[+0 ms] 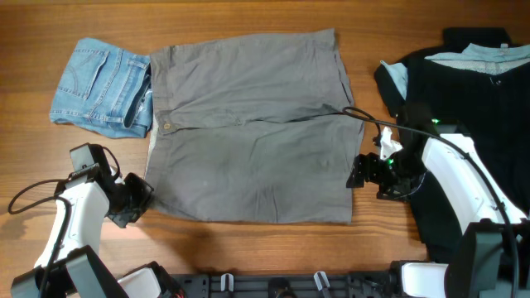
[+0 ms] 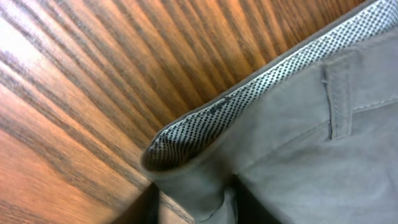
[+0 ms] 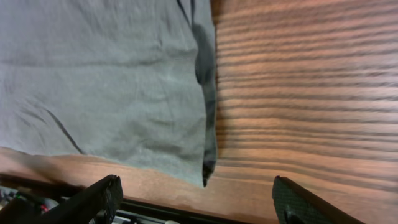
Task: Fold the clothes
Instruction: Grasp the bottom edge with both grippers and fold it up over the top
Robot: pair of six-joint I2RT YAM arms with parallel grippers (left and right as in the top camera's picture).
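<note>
The grey shorts (image 1: pixel 248 132) lie spread flat on the wooden table, waistband to the left and leg hems to the right. My left gripper (image 1: pixel 139 199) is at the near-left waistband corner. In the left wrist view, its fingers (image 2: pixel 196 208) are closing on a bunched fold of the waistband (image 2: pixel 323 155), with the dotted lining turned up. My right gripper (image 1: pixel 364 172) is open beside the right hem. In the right wrist view, its fingers (image 3: pixel 199 199) straddle the near hem corner of the shorts (image 3: pixel 112 81), without touching the cloth.
Small light-blue denim shorts (image 1: pixel 103 87) lie folded at the far left, touching the waistband. A big black garment with pale-blue cloth (image 1: pixel 472 108) covers the right side under my right arm. Bare wood (image 1: pixel 248 248) runs along the front edge.
</note>
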